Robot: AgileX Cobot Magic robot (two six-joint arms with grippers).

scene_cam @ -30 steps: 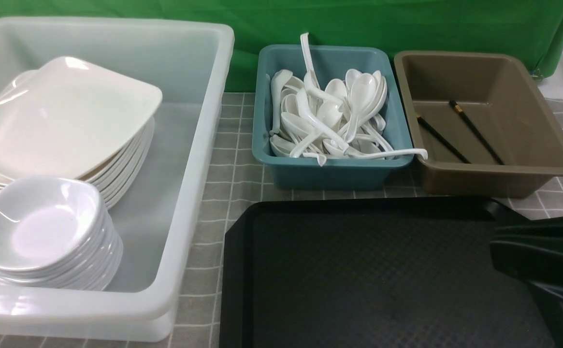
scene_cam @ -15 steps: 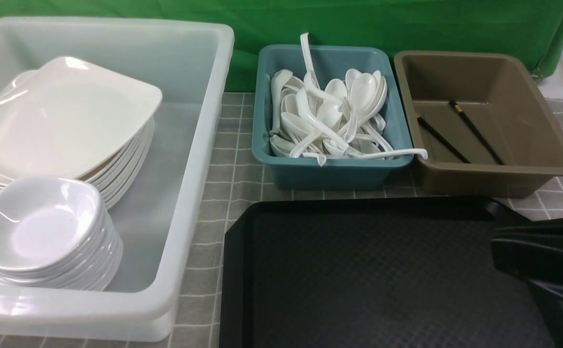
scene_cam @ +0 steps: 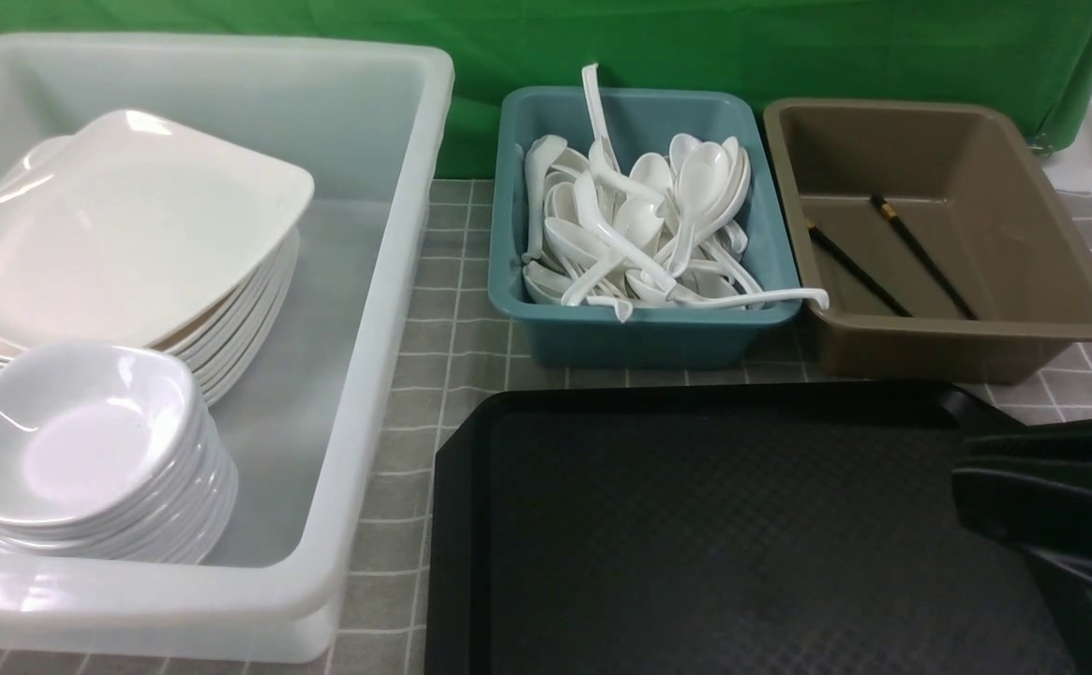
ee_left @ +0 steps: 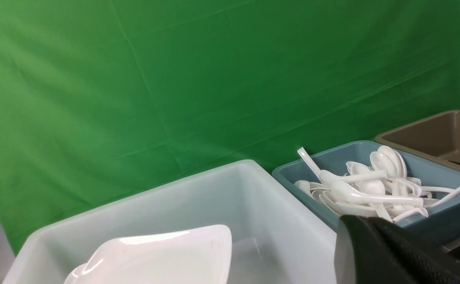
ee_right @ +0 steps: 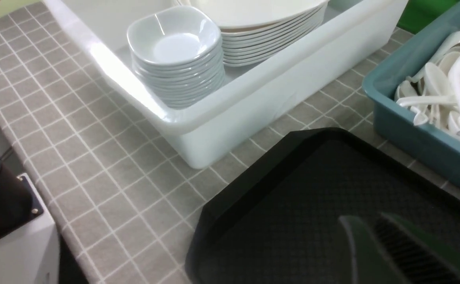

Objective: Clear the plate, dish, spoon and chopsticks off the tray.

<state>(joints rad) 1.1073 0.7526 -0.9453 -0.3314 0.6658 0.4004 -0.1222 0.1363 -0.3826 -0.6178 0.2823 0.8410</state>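
The black tray [scene_cam: 695, 544] lies at the front with a bare floor. White square plates [scene_cam: 124, 225] are stacked in the white bin, with a stack of small dishes [scene_cam: 67, 431] in front of them. Several white spoons [scene_cam: 639, 225] fill the blue bin. Two black chopsticks [scene_cam: 920, 253] lie in the brown bin. My right gripper [scene_cam: 958, 467] hovers over the tray's right side. In the right wrist view it [ee_right: 360, 219] shows a narrow gap with nothing in it. My left gripper [ee_left: 348, 221], seen only in the left wrist view, is shut and empty near the white bin.
The white bin [scene_cam: 367, 328] stands at the left. The blue bin [scene_cam: 639, 328] and the brown bin [scene_cam: 958, 347] stand behind the tray. A green cloth hangs at the back. A grey checked cloth [scene_cam: 452, 366] covers the table.
A dark tip of my left gripper at the front view's left edge has withdrawn out of sight. The right gripper and everything else stay put.
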